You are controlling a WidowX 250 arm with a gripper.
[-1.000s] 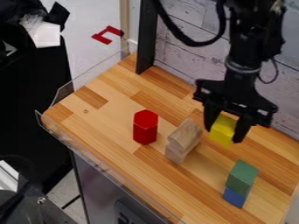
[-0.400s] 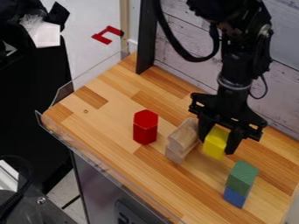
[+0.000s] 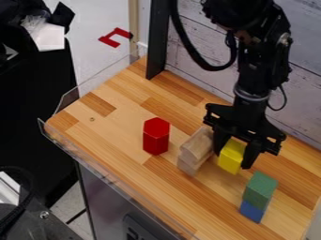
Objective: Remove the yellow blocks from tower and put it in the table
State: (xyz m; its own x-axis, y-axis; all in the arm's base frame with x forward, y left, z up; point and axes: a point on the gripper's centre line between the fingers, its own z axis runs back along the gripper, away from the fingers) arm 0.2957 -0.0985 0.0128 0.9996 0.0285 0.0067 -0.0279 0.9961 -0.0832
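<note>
Yellow block (image 3: 231,157) — held between jaws, parted its width.

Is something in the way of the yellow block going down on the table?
Nothing I can see is under the yellow block in the gripper; the pale wooden blocks stand close beside it.

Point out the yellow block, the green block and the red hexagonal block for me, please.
Yellow block (image 3: 231,156): camera view, on its front side.
Green block (image 3: 261,183): camera view, on its upper face.
Red hexagonal block (image 3: 155,142): camera view, on its upright side.
</note>
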